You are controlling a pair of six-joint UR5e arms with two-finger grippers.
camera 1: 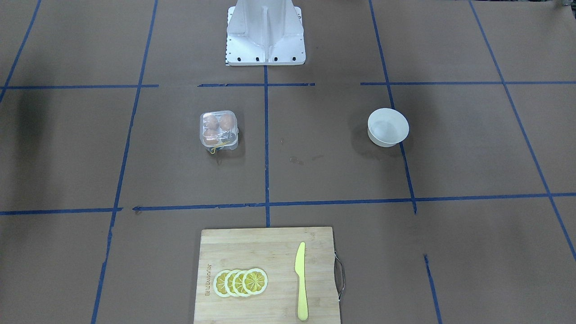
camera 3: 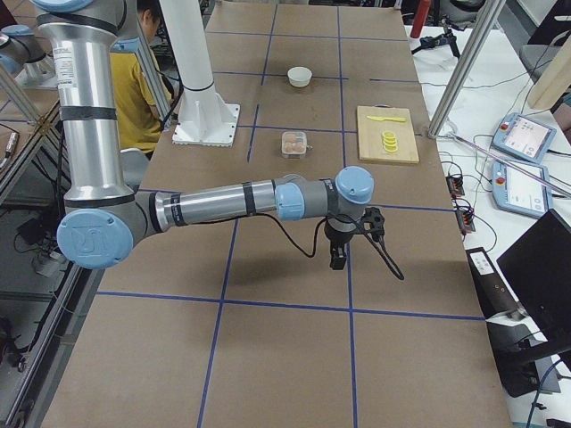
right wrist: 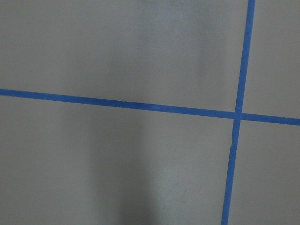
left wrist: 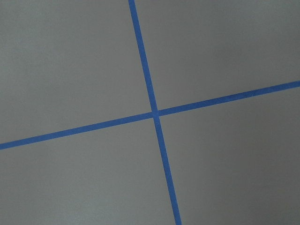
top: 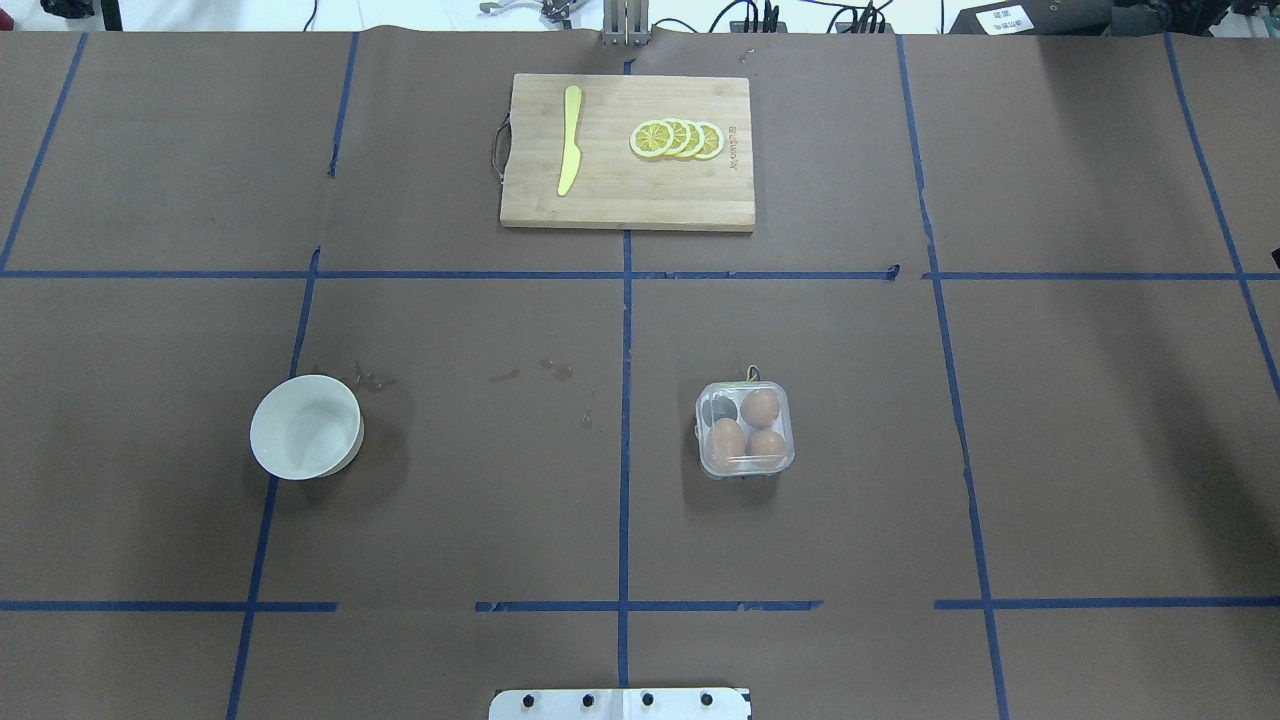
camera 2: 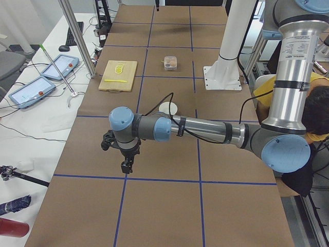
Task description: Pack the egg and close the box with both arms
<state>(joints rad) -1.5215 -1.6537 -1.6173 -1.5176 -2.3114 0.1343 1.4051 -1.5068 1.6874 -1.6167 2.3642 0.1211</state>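
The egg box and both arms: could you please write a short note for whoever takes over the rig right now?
Left end effector: over bare table towards the robot's left end, nothing visibly held; open or shut cannot be told.
Right end effector: likewise empty, over bare table towards the right end; open or shut cannot be told.
Box: on the robot's right half, lid apparently down, three eggs inside; fourth cell looks dark, content unclear.
Bowl: looks empty.
Done, apparently: packing and closing.
Left: check the lid is latched.
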